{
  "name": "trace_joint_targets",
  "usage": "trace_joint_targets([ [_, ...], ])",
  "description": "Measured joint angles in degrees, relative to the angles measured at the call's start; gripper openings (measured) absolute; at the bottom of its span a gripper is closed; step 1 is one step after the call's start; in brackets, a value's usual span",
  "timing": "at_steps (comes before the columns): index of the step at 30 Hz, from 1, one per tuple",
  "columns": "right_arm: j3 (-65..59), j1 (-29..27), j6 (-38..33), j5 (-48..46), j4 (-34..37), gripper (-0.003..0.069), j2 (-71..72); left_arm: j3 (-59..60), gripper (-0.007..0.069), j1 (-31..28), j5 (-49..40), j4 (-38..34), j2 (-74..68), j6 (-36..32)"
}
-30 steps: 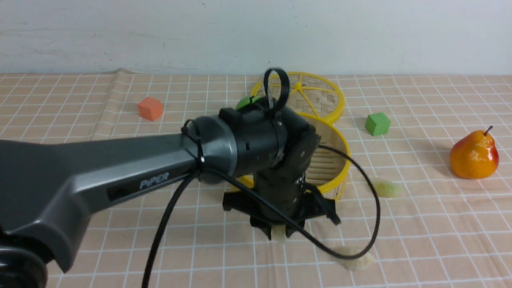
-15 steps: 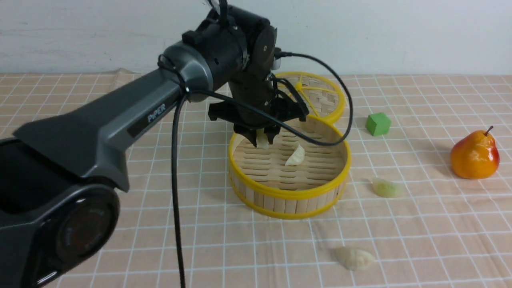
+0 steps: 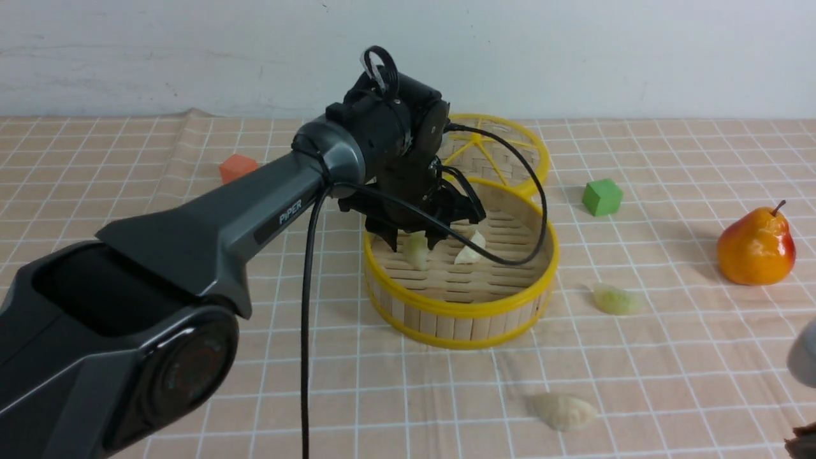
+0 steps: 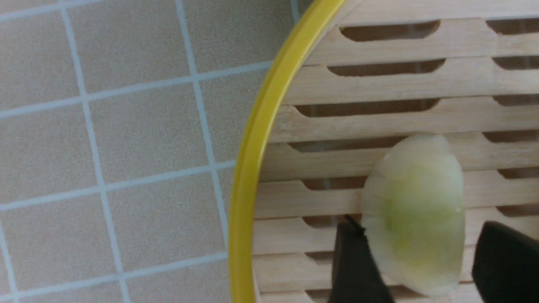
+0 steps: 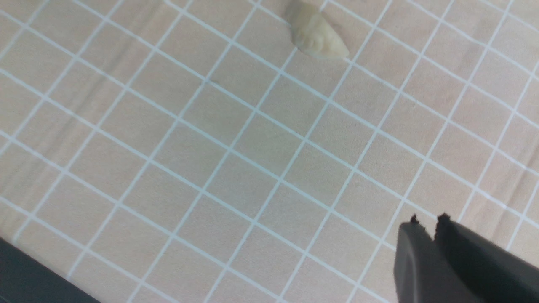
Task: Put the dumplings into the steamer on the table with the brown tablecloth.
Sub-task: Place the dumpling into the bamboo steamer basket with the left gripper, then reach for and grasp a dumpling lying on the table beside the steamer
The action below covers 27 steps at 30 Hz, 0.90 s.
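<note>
Left pincer (image 3: 415, 244): we see it hanging low inside the steamer (image 3: 459, 307), its jaws spread; in the left wrist view one black finger (image 4: 358, 261) touches the pale green dumpling (image 4: 414, 214) and the other stands clear of it.
Pale green dumpling: it lies lengthwise between the fingers, inside the steamer near its left wall; we cannot tell whether it rests on the slats.
Cream-white dumpling (image 3: 470, 250): it lies on the slatted floor, just right of the green one.
Second green dumpling (image 3: 615, 299): we find it on the brown tablecloth (image 3: 669, 357), near the steamer's right side.
Second cream dumpling (image 3: 564, 411): on the cloth in front of the steamer, well apart from it; the right wrist view shows it too.
Right pincer (image 5: 427, 219): its fingers are pressed together with nothing between them, above bare cloth and apart from that dumpling.
Woven lid (image 3: 503, 153): flat behind the steamer, touching its far rim.
Orange cube (image 3: 237, 167): far left, partly behind the left arm.
Green cube (image 3: 601, 196): right of the lid.
Pear (image 3: 755, 245): upright at the far right.
</note>
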State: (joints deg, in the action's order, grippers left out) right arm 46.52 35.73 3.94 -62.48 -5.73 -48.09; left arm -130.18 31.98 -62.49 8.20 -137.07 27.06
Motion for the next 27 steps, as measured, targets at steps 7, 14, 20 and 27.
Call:
trace_joint_targets([
  [7,3.9,-2.4,-0.2,3.2,-1.2,0.0074,-14.1,-0.2,0.0468,-3.7,-4.9,-4.9,11.6,-1.2],
  [14,11.3,-11.6,-14.1,6.6,10.2,0.0015,-26.9,0.1,0.0214,-4.8,-8.1,-5.2,27.3,-5.1],
  [20,14.6,-12.6,-27.5,8.3,19.8,0.0009,-36.3,9.3,-0.0014,-4.8,-8.9,-5.3,40.4,-10.3],
  [27,15.0,-12.6,-40.3,14.3,24.1,0.0273,-43.2,33.4,-0.0014,-4.8,-8.9,-5.3,56.0,-14.1],
])
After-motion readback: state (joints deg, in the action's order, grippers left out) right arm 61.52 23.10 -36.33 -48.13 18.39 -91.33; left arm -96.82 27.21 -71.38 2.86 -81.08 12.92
